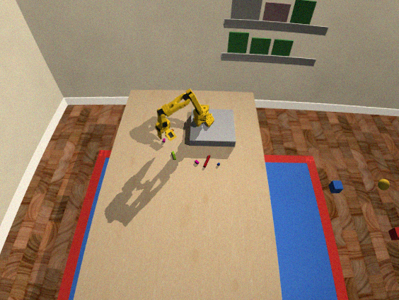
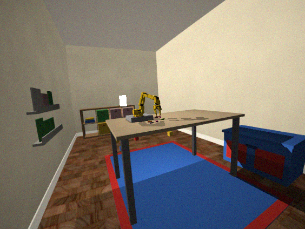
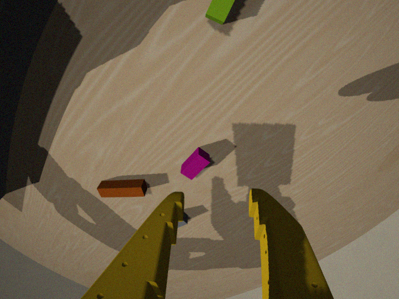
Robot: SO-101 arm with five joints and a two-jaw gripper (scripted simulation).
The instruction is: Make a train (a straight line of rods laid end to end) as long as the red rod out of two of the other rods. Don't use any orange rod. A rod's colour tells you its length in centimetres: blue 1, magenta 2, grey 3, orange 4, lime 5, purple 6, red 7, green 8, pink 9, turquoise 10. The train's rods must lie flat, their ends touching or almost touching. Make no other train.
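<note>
My gripper (image 1: 165,137) (image 2: 158,115) (image 3: 215,191) is partly open and empty above the table. A magenta rod (image 1: 163,140) (image 3: 194,164) lies flat beyond the fingertips in the wrist view. A lime rod (image 1: 173,156) (image 3: 220,9) lies further off, at the wrist view's top edge. The red rod (image 1: 206,161) lies right of the lime one in the top view. A second magenta rod (image 1: 197,162) lies just left of the red rod, apart from it. A grey rod (image 3: 183,222) is mostly hidden behind the left finger. No rods touch.
An orange rod (image 3: 122,190) lies left of the nearer magenta rod in the wrist view. A small blue rod (image 1: 218,164) lies right of the red rod. The arm stands on a grey block (image 1: 221,124) near the table's back edge.
</note>
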